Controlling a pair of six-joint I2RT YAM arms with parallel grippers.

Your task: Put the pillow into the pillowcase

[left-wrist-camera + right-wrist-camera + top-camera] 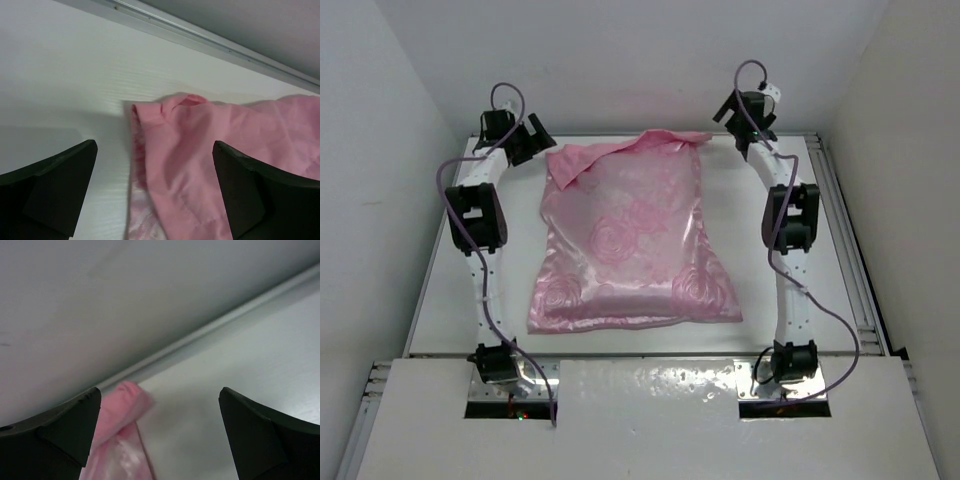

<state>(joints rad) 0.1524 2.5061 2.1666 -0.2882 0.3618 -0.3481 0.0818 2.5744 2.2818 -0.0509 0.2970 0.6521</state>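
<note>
Currently the pillowcase (630, 245) lies lengthwise away from the bases; left gripper (530, 140) just beside its far-left corner, right gripper (745, 115) near far-right. Both released, empty.

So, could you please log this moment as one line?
pillowcase bulging on table | pillow unseen | left jaws open over far-left corner | right jaws open beside far-right corner, both empty

Top view: looks down from above and behind six o'clock onto the whole white tabletop (735, 200). Left wrist: sits close at eleven o'clock, facing the far silver metal rail (200, 37) between black fingers (50, 190). Right wrist: close at one o'clock, tilted toward the grey wall (125, 300). Shared throughout: far end of the shiny pink satin pillowcase (630, 240).
</note>
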